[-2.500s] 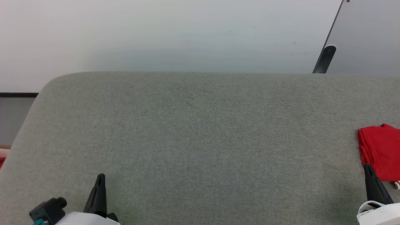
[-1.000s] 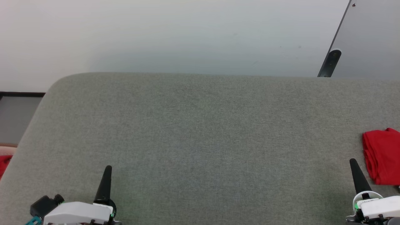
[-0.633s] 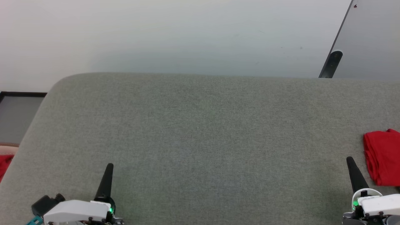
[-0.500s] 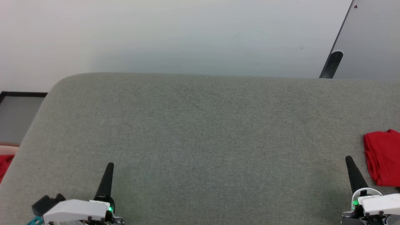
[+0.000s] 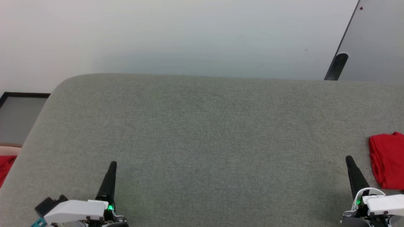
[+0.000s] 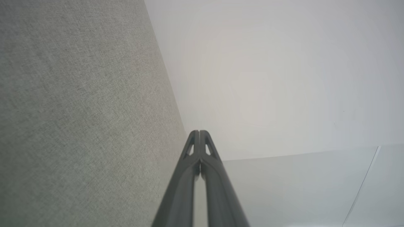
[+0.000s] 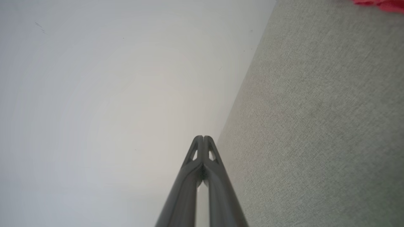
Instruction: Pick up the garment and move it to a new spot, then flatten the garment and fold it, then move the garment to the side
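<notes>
In the head view, a grey fabric-covered tabletop with a rounded far-left corner spreads across the lower part of the scene, and a pale wall stands behind it. The left fingers rise from the lower left, pressed together into a single dark point and gripping nothing, with a small green light glowing at their white base. The right fingers rise from the lower right, likewise clenched and empty, and lean slightly leftward. The garment lies folded on the tabletop at the far right edge, cut off by the frame. It sits just beside the right fingers but apart from them, and shows only red cloth with soft creases. A dark slanted panel with a black post stands at the upper right, beyond the tabletop. A patch of red shows past the tabletop's left edge, but what it is cannot be told.

In the left wrist view, the left fingers meet tip to tip and hold nothing, with grey fabric along the left and a pale surface ahead.

In the right wrist view, the right fingers are closed on each other and empty. Grey fabric runs down the right side, and a blurred sliver of the garment shows at the top right corner, well apart from the tips.
</notes>
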`<state>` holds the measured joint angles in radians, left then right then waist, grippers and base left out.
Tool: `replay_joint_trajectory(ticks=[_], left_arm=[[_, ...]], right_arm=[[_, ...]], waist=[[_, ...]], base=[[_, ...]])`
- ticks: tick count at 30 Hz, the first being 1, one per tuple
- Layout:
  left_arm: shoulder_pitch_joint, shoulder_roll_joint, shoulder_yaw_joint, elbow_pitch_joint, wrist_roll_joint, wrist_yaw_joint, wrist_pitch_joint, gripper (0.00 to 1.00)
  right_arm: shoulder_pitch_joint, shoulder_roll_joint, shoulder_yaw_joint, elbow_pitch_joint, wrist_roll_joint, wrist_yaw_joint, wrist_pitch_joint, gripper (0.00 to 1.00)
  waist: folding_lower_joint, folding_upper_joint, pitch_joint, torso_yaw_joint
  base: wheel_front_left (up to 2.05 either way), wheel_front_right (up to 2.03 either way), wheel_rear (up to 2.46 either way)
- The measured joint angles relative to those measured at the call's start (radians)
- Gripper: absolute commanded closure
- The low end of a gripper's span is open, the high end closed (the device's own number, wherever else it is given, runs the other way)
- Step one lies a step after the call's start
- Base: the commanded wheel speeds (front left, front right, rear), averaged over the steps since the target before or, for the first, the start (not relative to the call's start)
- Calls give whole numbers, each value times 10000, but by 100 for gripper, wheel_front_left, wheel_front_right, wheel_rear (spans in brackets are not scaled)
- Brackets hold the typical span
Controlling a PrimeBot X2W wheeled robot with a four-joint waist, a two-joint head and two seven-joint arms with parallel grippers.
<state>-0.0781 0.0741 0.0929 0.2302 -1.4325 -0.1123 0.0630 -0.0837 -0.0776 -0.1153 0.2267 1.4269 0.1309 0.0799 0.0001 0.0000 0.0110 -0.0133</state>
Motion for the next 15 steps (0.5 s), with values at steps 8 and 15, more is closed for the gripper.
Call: replay_joint_trajectory(ticks=[8, 15], left_arm=[[-58, -65, 65, 50, -545, -40, 161, 100], [-157, -128, 113, 81, -955, -109, 297, 100]], right_arm=[[-63, 86, 0, 63, 548, -2, 100, 100], [-90, 159, 0, 105, 1020, -2, 188, 100]], waist=[[-1, 0, -22, 37], [0, 0, -42, 69]], base=[[0, 0, 0], [0, 0, 0]])
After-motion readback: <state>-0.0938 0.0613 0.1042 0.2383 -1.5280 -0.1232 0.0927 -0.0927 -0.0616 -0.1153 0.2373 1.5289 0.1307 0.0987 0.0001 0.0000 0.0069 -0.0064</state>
